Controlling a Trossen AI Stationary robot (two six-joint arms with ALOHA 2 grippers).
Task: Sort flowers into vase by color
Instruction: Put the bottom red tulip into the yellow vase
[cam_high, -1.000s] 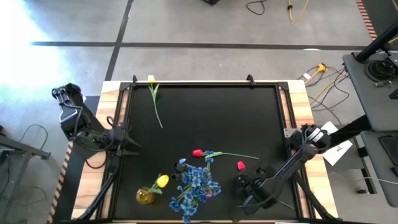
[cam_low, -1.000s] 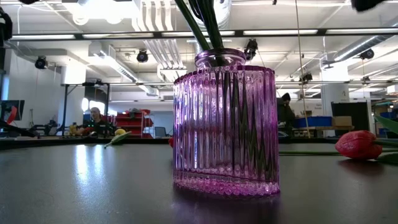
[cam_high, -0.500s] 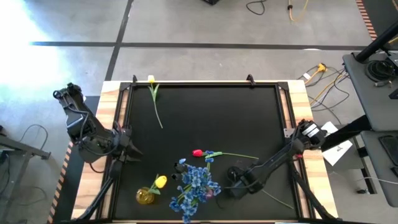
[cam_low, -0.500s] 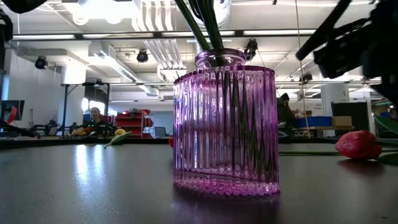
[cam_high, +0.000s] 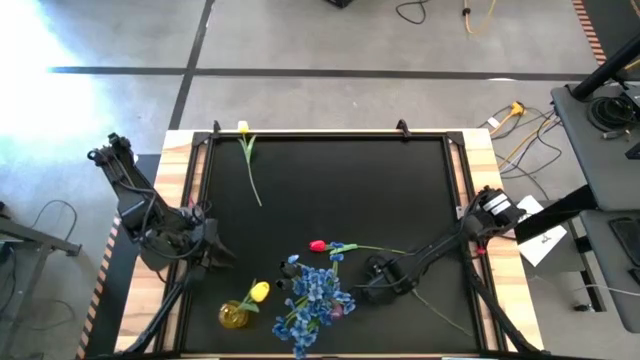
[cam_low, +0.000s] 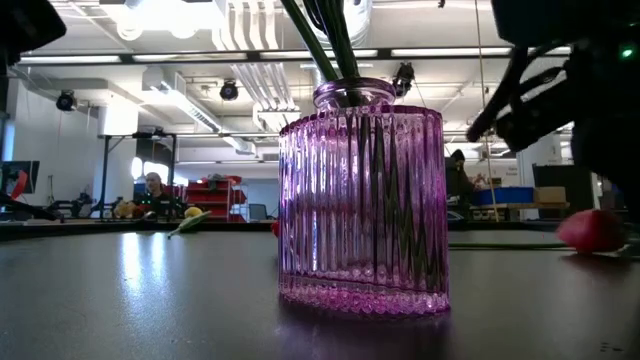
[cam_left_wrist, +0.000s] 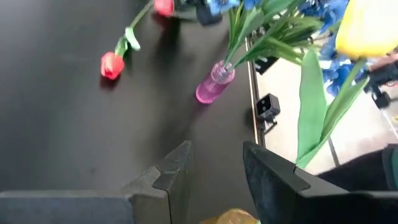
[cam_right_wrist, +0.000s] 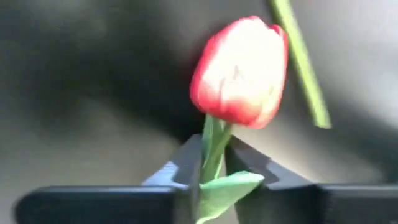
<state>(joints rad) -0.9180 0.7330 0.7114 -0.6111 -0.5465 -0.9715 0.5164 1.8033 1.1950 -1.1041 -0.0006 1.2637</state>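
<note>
The left gripper (cam_high: 215, 250) hangs over the left side of the black table (cam_high: 350, 190), its fingers open with nothing between them. Far back lies a yellow tulip (cam_high: 243, 128) by itself. Just in front of the left gripper, a yellow vase (cam_high: 234, 315) holds another yellow tulip (cam_high: 261, 291). Next comes the pink vase (cam_low: 362, 200) full of blue flowers (cam_high: 315, 292). A red tulip (cam_high: 317, 245) lies flat behind it. Farther right, the right gripper (cam_right_wrist: 211, 168) pinches the stem of a second red tulip (cam_right_wrist: 241, 70) just under its bloom.

Pink ribbed vase (cam_low: 363, 200) centre, green stems (cam_low: 325, 45) inside; red tulip (cam_low: 590, 230) right.
</note>
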